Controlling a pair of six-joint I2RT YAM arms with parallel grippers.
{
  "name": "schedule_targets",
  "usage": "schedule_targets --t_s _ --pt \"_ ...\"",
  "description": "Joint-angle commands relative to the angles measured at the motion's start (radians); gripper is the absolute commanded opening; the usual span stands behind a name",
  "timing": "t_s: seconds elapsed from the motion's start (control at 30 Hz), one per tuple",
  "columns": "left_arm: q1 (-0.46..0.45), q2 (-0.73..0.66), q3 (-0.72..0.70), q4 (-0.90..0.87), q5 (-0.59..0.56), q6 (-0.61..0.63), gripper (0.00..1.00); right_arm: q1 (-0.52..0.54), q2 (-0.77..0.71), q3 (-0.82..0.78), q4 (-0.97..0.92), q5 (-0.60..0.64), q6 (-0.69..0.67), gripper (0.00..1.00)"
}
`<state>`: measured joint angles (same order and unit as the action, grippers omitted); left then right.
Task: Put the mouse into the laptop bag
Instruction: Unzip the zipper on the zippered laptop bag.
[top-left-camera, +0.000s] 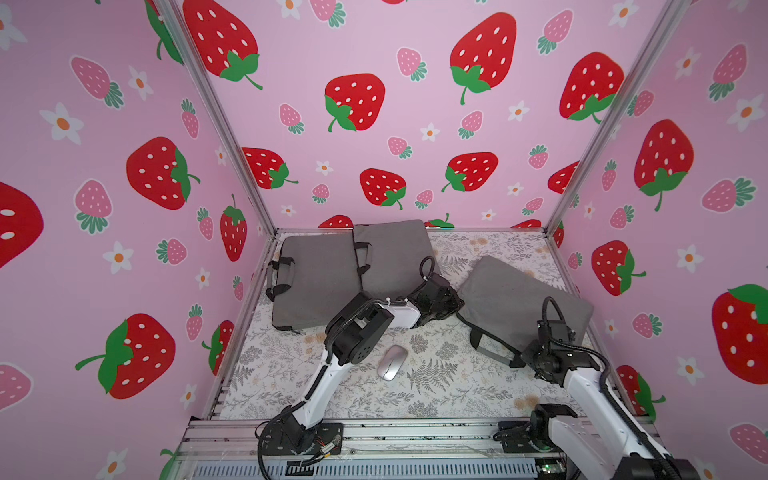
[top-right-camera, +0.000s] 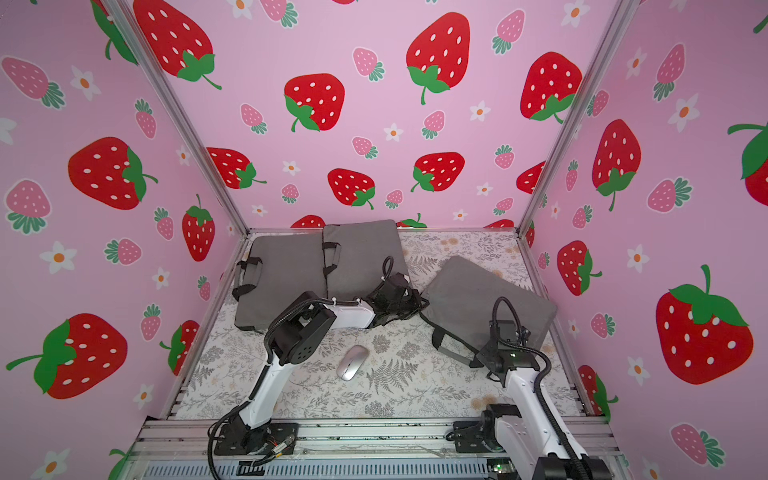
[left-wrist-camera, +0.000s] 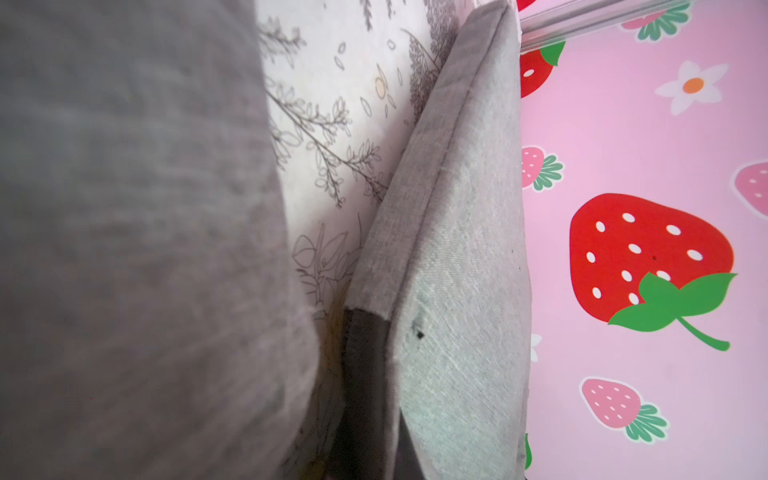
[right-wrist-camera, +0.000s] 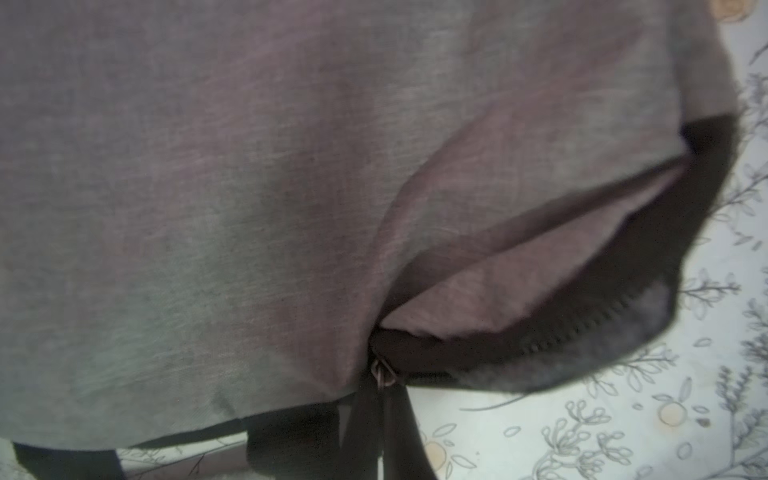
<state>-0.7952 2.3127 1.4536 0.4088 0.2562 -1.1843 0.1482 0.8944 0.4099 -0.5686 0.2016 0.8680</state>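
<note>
Mouse (top-left-camera: 392, 362) lies apart from laptop bag (top-left-camera: 523, 303).

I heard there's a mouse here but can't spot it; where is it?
In both top views the silver mouse lies on the floral tablecloth between the two arms, close beside the left arm's elbow.

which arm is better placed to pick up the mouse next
Left, probably. The mouse lies right beside the left arm. The right gripper is shut at the laptop bag's open zipper edge, farther away. The left gripper must first leave the bag's corner.
</note>
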Motion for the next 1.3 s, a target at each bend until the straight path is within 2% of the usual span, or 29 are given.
schedule_targets --t_s 0.0,0.17,0.27,0.47,0.57,0.63,0.77,0.83,1.03,1.27 --pt "-0.026 -0.046 -0.048 -0.008 0.060 -0.012 0.00 0.092 0.054 0.057 0.014 -0.021 0.053 0.00" --pt "0.027 -0.182 -0.244 0.100 0.062 -0.034 0.00 0.087 0.033 0.114 -0.179 0.131 0.099 0.00" --pt "0.032 -0.281 -0.326 0.119 0.055 -0.024 0.00 0.070 -0.010 0.108 -0.176 0.110 0.080 0.00" --pt "0.053 -0.434 -0.412 0.030 0.001 0.031 0.00 0.070 -0.148 0.009 -0.096 0.055 0.056 0.00" --pt "0.092 -0.468 -0.370 0.018 0.061 0.040 0.00 0.070 -0.221 -0.020 -0.103 0.047 0.046 0.00" --pt "0.108 -0.476 -0.286 -0.067 0.073 0.081 0.00 0.070 -0.246 -0.044 -0.079 0.034 0.040 0.00" --pt "0.132 -0.413 -0.061 -0.310 -0.021 0.194 0.00 0.070 -0.209 -0.134 0.125 -0.068 0.016 0.00" --pt "0.164 -0.361 -0.005 -0.328 -0.028 0.187 0.00 0.071 -0.154 -0.124 0.159 -0.075 0.008 0.00" --pt "0.268 -0.239 0.055 -0.290 0.010 0.130 0.00 0.071 0.003 -0.020 0.181 -0.069 -0.029 0.00" --pt "0.305 -0.216 0.018 -0.275 0.010 0.134 0.00 0.080 0.160 -0.017 0.187 -0.140 -0.048 0.00"
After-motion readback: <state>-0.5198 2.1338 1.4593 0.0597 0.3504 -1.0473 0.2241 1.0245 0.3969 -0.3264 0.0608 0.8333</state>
